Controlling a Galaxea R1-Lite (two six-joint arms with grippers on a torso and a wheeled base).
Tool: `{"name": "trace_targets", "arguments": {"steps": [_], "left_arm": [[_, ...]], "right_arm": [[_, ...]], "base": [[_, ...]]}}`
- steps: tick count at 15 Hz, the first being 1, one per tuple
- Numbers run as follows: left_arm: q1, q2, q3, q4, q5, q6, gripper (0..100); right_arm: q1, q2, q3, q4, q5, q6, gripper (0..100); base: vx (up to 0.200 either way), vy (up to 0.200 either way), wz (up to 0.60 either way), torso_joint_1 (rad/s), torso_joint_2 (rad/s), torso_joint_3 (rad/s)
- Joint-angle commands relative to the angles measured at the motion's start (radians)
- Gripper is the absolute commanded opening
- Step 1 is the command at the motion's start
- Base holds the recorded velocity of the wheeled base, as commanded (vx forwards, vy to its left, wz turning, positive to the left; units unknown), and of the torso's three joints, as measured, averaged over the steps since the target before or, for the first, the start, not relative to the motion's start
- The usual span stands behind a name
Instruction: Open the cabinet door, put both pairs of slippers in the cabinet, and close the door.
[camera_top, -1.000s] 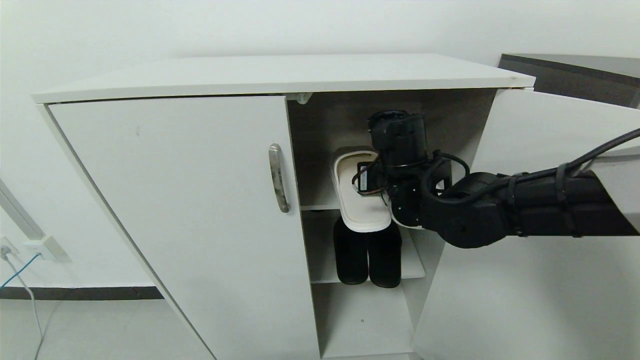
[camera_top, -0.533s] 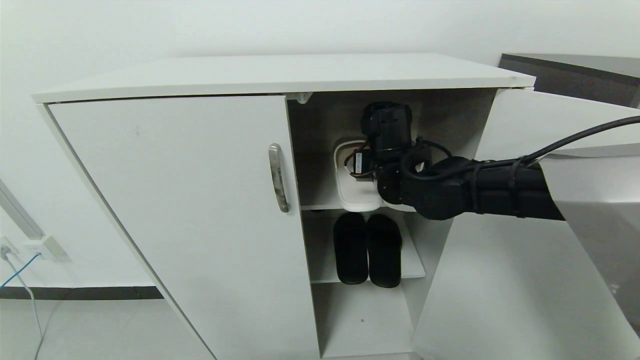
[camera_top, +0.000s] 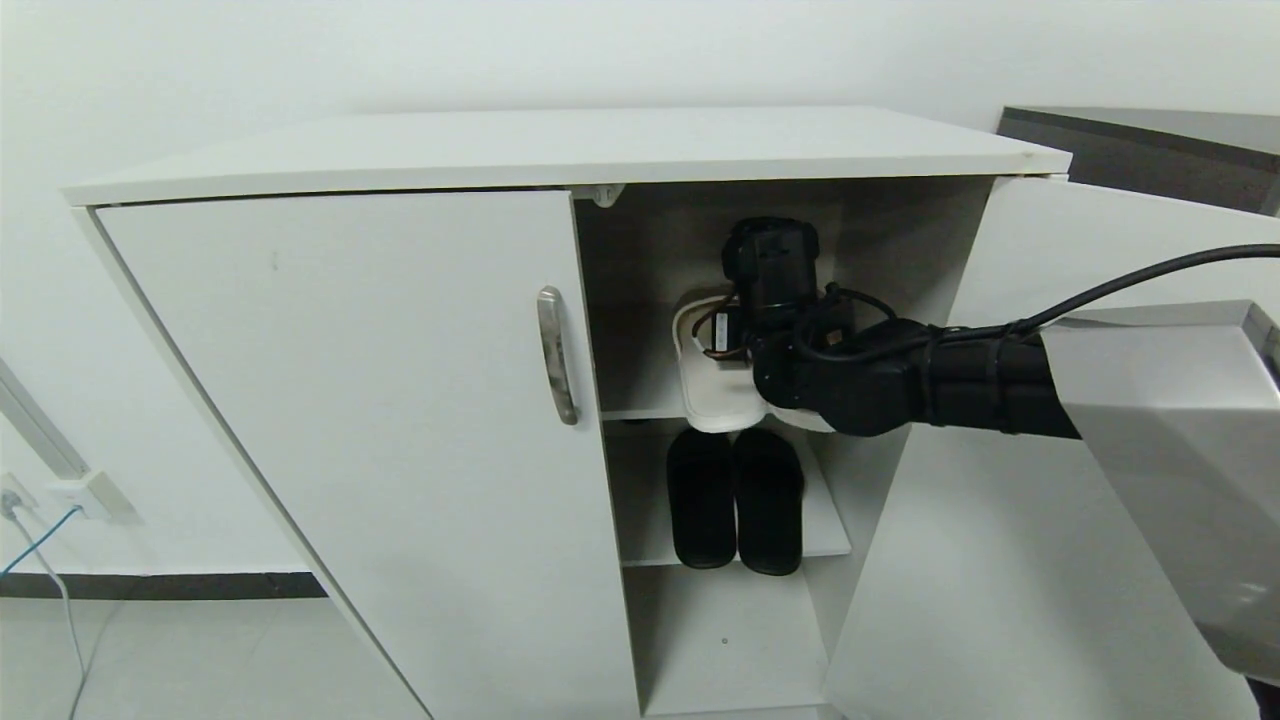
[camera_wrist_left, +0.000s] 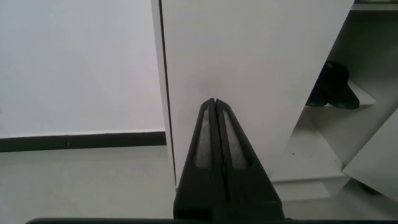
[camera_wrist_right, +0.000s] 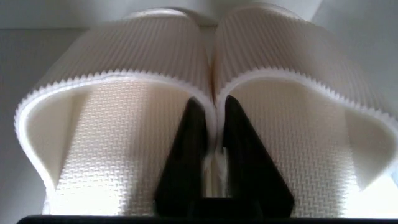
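Having pinched the white pair by its two inner side walls, the right claw is opening to let go of both slippers at once. They are inside the cabinet, over the upper shelf. The heels come to the front edge of that shelf, and I cannot tell if the soles already rest on it.

The slippers look like moulded foam, so they are probably very light, soft and a little springy. The wide straps have fine ribs and a toothed edge, and the footbeds carry a small woven pattern. Such surfaces should give good friction, so I expect little slipping. The soft walls may have bent under the squeeze, and I think this middle hold was the best one, because it kept both shoes side by side.

The black pair lies flat on the middle shelf; it looks smooth and matt. The cabinet is of stiff white board. Its right door stands open. Its left door, with a curved metal handle, is closed. The left claw is clenched on nothing, in front of that door.
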Motion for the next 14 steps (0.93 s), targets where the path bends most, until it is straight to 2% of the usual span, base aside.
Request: {"name": "trace_targets", "arguments": {"steps": [1,3,5,11,14], "left_arm": [[0.000,-0.001,0.000,0.000,0.000,-0.002,0],[0.000,0.001,0.000,0.000,0.000,-0.002,0],[0.000,-0.001,0.000,0.000,0.000,-0.002,0],[0.000,0.001,0.000,0.000,-0.001,0.000,0],[0.000,0.001,0.000,0.000,-0.001,0.001,0]], "right_arm": [[0.002,-0.001,0.001,0.014,0.000,0.000,100],[0.003,-0.022,0.011,0.029,0.000,0.001,100],[0.026,-0.096,0.091,0.023,0.000,0.003,100],[0.146,-0.400,0.455,0.020,0.005,0.095,100],[0.204,-0.595,0.705,-0.052,0.141,0.106,100]], "base": [[0.000,0.000,0.00,0.000,0.00,0.000],[0.000,0.000,0.00,0.000,0.00,0.000],[0.000,0.000,0.00,0.000,0.00,0.000],[0.000,0.000,0.00,0.000,0.00,0.000],[0.000,0.000,0.00,0.000,0.00,0.000]]}}
